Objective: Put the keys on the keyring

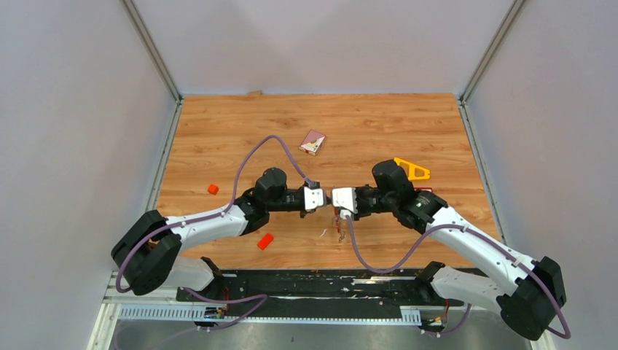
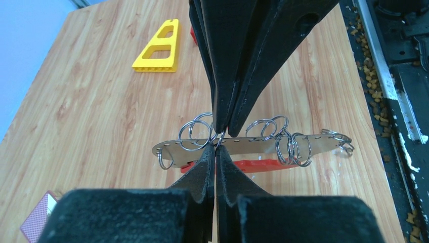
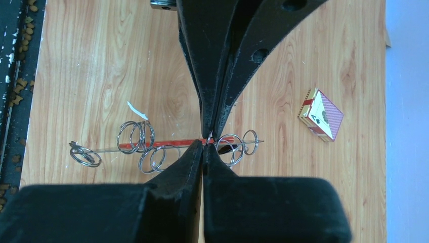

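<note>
Your left gripper [image 2: 216, 152] and right gripper [image 3: 203, 146] are both clamped on the keyring [image 2: 263, 144], tip to tip at mid-strip, holding it in the air between the arms. Its long axis runs crosswise to both. Can't spot the keys in any view.

On the wooden desk [image 1: 364, 124] lie a card pack [image 1: 313, 142] near the far middle, a yellow triangular frame [image 1: 412, 170] to its right, and — at the left — a small orange cube [image 1: 213, 189] and a flat orange-red block [image 1: 265, 241].

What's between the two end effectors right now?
The keyring, pinched tip to tip by the left end effector and right end effector; clearest in the left wrist view.
</note>
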Robot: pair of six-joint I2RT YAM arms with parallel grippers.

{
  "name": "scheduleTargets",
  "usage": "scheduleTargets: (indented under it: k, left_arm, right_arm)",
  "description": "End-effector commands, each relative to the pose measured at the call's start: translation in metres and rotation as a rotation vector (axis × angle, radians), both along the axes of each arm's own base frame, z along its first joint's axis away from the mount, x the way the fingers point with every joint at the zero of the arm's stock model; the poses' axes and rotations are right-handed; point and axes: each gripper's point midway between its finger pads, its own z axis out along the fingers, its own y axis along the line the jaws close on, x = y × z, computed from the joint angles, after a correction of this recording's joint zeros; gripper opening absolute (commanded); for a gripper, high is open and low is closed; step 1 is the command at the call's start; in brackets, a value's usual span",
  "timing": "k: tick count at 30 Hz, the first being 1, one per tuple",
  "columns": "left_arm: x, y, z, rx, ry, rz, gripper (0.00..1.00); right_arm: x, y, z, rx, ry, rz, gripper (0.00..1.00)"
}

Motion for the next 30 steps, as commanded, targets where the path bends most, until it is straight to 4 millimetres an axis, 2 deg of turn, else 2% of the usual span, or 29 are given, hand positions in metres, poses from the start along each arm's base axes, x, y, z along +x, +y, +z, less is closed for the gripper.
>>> scheduleTargets:
  k: [1,6,11,15,21,26,30]
  left_arm:
    - [0.009,-0.006,0.034,-0.118,-0.063,0.039,0.00]
    - [0.010,-0.003,0.036,-0.143,-0.035,0.049,0.00]
    - [0.018,0.004,0.043,-0.188,0.020,0.077,0.00]
    - [0.025,0.012,0.050,-0.234,0.070,0.095,0.00]
    - [0.028,0.014,0.051,-0.249,0.088,0.103,0.00]
    - [0.028,0.013,0.054,-0.260,0.110,0.102,0.00]
    - [0.026,0.012,0.056,-0.266,0.125,0.094,0.00]
  right_arm:
    - [0.002,0.011,0.033,0.090,-0.009,0.024,0.01]
    - [0.005,0.008,0.034,0.097,0.000,0.009,0.08]
    - [0.008,0.003,0.036,0.103,0.018,-0.021,0.35]
    - [0.012,-0.008,0.046,0.131,0.021,-0.057,0.45]
    - [0.001,-0.021,0.053,0.137,0.027,-0.040,0.46]
    - [-0.011,-0.015,0.045,0.159,0.055,0.022,0.47]
    - [-0.006,-0.012,0.035,0.138,0.069,0.018,0.47]
